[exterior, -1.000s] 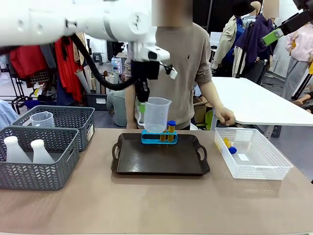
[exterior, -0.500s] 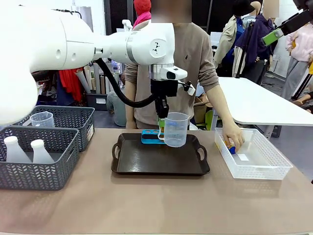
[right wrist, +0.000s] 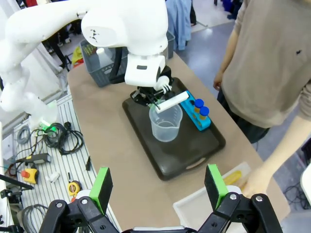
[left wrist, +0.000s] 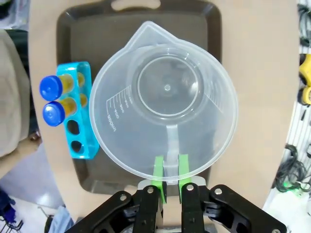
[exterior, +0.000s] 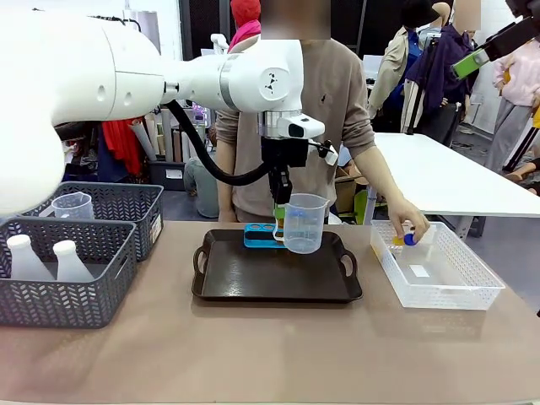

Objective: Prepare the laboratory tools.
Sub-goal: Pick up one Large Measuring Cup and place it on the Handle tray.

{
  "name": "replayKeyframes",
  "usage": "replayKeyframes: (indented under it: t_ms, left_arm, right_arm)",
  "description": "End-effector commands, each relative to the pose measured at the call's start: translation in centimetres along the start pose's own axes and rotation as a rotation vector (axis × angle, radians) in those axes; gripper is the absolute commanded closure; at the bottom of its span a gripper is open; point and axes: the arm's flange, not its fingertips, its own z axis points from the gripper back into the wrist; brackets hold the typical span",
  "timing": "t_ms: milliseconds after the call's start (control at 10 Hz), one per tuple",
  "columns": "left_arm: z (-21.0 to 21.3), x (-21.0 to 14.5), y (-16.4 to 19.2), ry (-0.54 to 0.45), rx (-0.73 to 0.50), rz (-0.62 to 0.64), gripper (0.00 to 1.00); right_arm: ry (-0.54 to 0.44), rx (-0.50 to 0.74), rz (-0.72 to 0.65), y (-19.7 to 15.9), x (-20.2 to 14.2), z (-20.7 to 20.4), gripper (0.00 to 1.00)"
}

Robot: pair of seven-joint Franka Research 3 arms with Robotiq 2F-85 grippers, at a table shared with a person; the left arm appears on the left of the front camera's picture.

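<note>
Reaching over the tan table [exterior: 270,354] from the left, the white left arm [exterior: 126,67] is seen above a black tray [exterior: 253,283] set mid-table. Two grey mesh baskets [exterior: 84,287] are placed at the table's left end — two white conical flasks [exterior: 25,257] are stood in the nearer one, a second clear beaker [exterior: 72,205] in the farther — and a white mesh basket [exterior: 456,283] is placed at the right. A clear plastic measuring beaker [left wrist: 165,97] is held upright over the tray's far part, its handle pinched between the green pads of the left gripper [left wrist: 168,167]; whether its base touches the tray cannot be told. The right gripper [right wrist: 159,187] is spread wide, nothing between its fingers, high above the table. Just beside the beaker, a blue four-hole rack [left wrist: 77,141] is stood on the tray, with two yellow tubes with blue caps [left wrist: 51,86] in adjoining holes and two holes open. One more yellow tube [exterior: 403,240] is held in the person's hand [exterior: 403,221] over the white basket.
</note>
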Motion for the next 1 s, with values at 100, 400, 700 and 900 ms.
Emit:
replayKeyframes:
  t_ms: [100,400,700,900]
  left_arm:
    - [-4.4,1.2,1.0,-0.008,0.042,-0.072,1.00]
    - [-7.2,2.4,2.3,0.015,0.045,-0.078,1.00]
    - [-8.2,2.6,3.1,0.011,0.049,-0.076,0.95]
    - [-8.2,2.5,3.2,0.004,0.047,-0.081,0.56]
  right_arm:
    - [-0.008,0.004,-0.002,0.2,0.2,0.0,0.00]
    - [-0.008,0.004,-0.002,0.2,0.2,0.0,0.00]
    - [-0.008,0.004,-0.002,0.2,0.2,0.0,0.00]
    - [-0.008,0.004,-0.002,0.2,0.2,0.0,0.00]
